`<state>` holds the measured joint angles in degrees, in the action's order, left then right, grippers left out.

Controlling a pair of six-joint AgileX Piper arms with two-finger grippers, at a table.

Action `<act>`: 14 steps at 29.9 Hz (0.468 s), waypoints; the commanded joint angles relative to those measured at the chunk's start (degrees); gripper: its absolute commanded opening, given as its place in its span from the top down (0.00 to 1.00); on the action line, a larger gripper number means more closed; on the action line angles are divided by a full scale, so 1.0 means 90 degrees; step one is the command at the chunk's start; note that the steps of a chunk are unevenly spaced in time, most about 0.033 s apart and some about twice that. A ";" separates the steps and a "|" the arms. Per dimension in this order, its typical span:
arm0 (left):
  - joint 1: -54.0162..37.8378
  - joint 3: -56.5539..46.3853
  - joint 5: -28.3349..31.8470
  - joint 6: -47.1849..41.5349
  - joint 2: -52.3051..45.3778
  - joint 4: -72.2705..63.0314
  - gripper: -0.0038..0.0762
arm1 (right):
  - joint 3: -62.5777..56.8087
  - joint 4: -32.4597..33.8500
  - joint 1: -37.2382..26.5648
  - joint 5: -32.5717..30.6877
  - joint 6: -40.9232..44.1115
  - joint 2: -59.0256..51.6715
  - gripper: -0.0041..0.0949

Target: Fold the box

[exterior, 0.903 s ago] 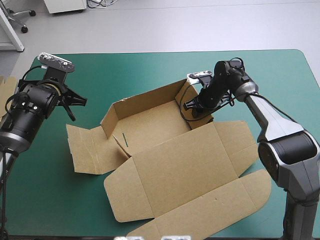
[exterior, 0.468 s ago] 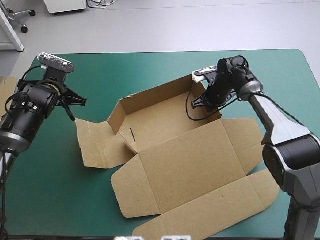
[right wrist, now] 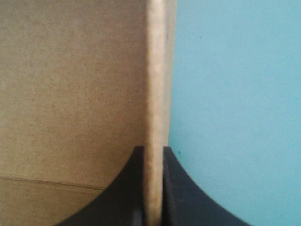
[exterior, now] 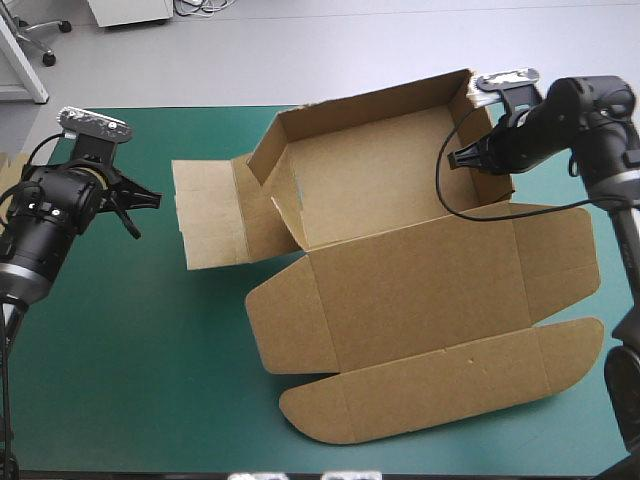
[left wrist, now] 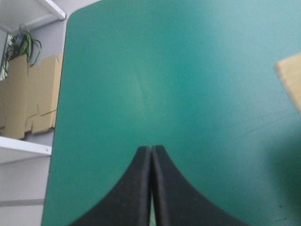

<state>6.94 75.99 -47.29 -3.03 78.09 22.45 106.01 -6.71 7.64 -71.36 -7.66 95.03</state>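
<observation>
Gripping the box (exterior: 420, 290) by a raised wall is the right gripper (exterior: 487, 157). In the right wrist view the black fingers (right wrist: 176, 188) sit one on each side of the wall's edge, all but closed, with the brown board pinched between them. The inner face of the box (right wrist: 70, 94) is to one side of the wall and the teal-green cover (right wrist: 235, 94) to the other.

Box position: centre to right of the bench (exterior: 120, 350), brown board, partly formed.
- The tray end is toward the far edge, with its far wall and both side walls standing. In the high view the far wall overlaps the bench's far edge. The grip is on the right-hand wall, near its middle.
- One flap lies flat to the left of the tray.
- The lid lies flat toward the near edge, its rounded tuck flap nearest, with a side flap out to either side.

The left gripper (left wrist: 151, 148) is over the left part of the bench, apart from the box. Its fingers are pressed together in a pointed arch, holding nothing, with bare cover under them. One corner of the box (left wrist: 291, 80) shows off to one side, ahead of it.

Spare board (left wrist: 28, 96) lies off the bench, beyond its left edge.
</observation>
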 commanded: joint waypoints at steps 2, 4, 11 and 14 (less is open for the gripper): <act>-0.0657 0.0176 0.0478 0.0387 -0.0219 -0.1158 0.96 | 0.0213 -0.0593 -0.0298 -0.0010 -0.0147 -0.0846 0.97; -0.0941 0.0176 0.0508 0.0641 -0.0219 -0.1792 0.96 | 0.0213 -0.0593 -0.0298 -0.0010 -0.0163 -0.1048 0.97; -0.1833 0.0067 0.0624 0.1514 -0.0207 -0.3394 0.96 | 0.0201 -0.0542 -0.0298 -0.0010 -0.0190 -0.1743 0.97; -0.2146 -0.0298 0.0712 0.2127 -0.0207 -0.4496 0.96 | 0.0201 -0.0589 -0.0298 -0.0010 -0.0190 -0.1935 0.97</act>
<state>-10.18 74.33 -44.58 11.35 78.09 -8.41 106.01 -10.24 5.51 -71.42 -9.29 80.99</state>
